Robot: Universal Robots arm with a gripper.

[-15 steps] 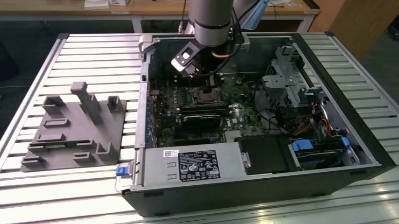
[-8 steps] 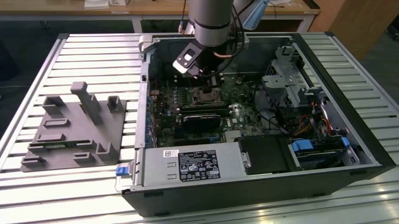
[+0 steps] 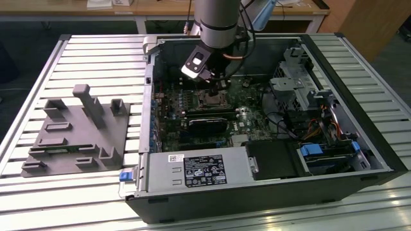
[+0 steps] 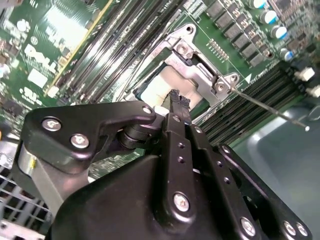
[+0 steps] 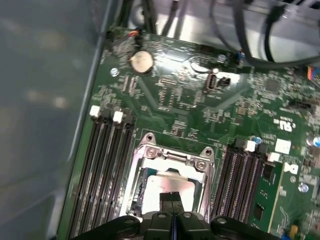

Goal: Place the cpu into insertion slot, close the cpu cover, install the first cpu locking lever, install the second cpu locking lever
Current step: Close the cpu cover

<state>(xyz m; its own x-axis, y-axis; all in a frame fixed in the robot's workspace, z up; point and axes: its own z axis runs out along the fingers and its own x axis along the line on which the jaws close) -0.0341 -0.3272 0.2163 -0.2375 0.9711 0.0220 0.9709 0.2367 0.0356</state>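
Green motherboard [image 5: 175, 100], end effector [image 5: 172, 199] pinched closed, above cpu [image 5: 150, 190].

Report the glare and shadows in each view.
Exterior view: the computer case interior sits in shadow, the slatted table bright. Second wrist view: the cpu top gleams pale, the memory slots beside it dark. First wrist view: soft reflections on the case wall; the cpu gleams pale.

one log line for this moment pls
gripper shut over cpu | cpu seated in insertion slot | cpu cover down | one lever unlatched
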